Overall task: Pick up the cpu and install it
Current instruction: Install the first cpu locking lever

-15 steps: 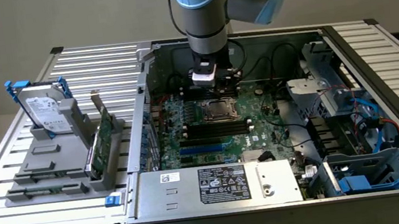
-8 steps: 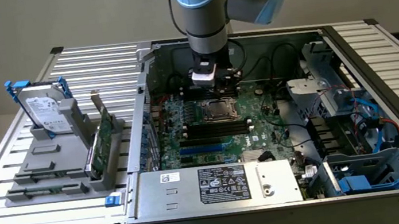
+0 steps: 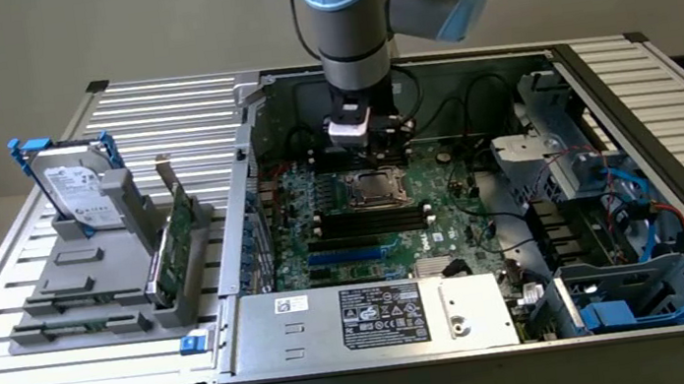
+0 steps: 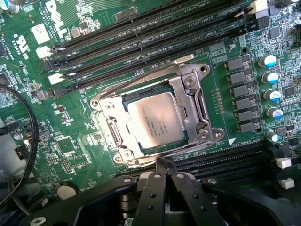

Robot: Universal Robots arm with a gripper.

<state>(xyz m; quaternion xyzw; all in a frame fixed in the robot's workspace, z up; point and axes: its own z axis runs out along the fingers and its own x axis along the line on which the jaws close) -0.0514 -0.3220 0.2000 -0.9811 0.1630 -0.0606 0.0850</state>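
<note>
Right up close in my wrist view, the black two-fingered gripper has its jaws pressed together with nothing between them. Just beyond the fingertips lies the square metal-framed socket on the green motherboard; the cpu, a small flat square chip with a shiny silver metal top, sits flat inside that frame, apart from the fingers; whether the tips touch the frame's near edge I cannot tell. Past the socket run long black memory slots. In the exterior view the grey power supply box is nearest; the blue-and-grey arm hangs over the socket inside the open black computer case; at the exterior view's left, outside the case, a big silver hard drive in a blue bracket stands upright in a grey holder.
</note>
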